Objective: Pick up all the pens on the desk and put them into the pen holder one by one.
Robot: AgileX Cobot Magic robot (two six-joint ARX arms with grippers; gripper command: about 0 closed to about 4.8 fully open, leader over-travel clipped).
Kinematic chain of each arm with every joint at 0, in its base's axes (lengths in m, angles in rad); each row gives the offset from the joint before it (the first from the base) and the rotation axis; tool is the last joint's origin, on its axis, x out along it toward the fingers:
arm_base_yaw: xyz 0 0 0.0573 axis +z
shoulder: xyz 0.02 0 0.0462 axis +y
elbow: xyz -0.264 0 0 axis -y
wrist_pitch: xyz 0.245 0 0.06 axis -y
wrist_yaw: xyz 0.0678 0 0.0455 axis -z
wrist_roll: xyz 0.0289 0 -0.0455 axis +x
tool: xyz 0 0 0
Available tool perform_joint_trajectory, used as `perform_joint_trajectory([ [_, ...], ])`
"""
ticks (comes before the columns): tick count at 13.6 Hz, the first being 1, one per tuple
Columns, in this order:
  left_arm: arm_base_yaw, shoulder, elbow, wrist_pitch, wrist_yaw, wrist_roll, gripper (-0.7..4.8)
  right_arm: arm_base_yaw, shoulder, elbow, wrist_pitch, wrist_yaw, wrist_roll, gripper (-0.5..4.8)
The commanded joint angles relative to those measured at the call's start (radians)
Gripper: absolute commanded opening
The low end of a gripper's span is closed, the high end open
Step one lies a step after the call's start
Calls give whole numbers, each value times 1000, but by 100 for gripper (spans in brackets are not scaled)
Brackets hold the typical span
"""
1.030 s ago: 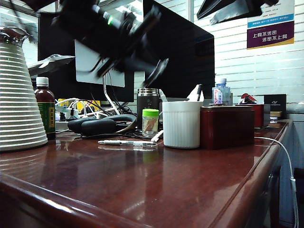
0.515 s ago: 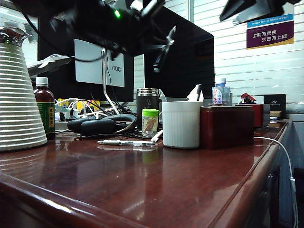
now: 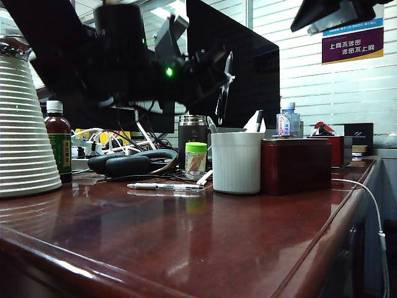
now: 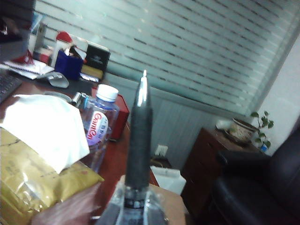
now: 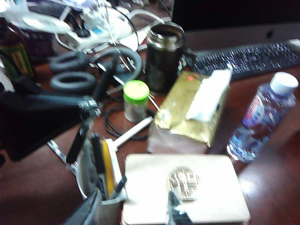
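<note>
My left gripper (image 3: 224, 81) pinches the black pen (image 4: 138, 140) above the pen holder (image 3: 237, 162); right gripper (image 5: 133, 208), jaws part-spread, is empty. Two white pens (image 3: 166, 185) remain on the bench (image 3: 248, 248).

Left tool (image 4: 133, 213) clamped, raised, right tool (image 5: 133, 208) part-open, high

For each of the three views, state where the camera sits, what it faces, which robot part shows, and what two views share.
Exterior: low at desk level, facing pen holder; left gripper holds black pen.
Left wrist: high, looking outward; black pen in left gripper.
Right wrist: above, looking down; right gripper.
Shared: pen holder, water bottle.
</note>
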Motion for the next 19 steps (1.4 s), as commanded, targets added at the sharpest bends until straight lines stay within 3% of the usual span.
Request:
perform_joint_trajectory([
  [1, -26, 56, 7, 138, -172, -26, -5, 0, -6, 5, 0, 3, -17, 183],
  [4, -97, 149, 77, 164, -211, -29, -5, 0, -6, 5, -19, 3, -17, 183],
  [9, -100, 150, 77, 167, -218, -29, -5, 0, -6, 5, -35, 3, -20, 183],
  [10, -99, 150, 77, 166, -215, -29, 136, 0, -6, 5, -35, 3, -20, 183],
  [12, -99, 150, 77, 167, -215, -29, 158, 0, -6, 5, -35, 3, -20, 184],
  [14, -100, 140, 77, 288, -207, -29, 162, 0, -6, 5, -27, 3, -20, 184],
  [15, -98, 109, 77, 253, -188, -29, 162, 0, -6, 5, -13, 3, -20, 184],
  [17, -90, -21, 77, 10, -110, 5, 186, 0, -6, 5, 11, 3, -20, 184],
  [19, -62, -202, 77, -365, -84, 171, 293, 0, -6, 5, 31, 3, -20, 184],
])
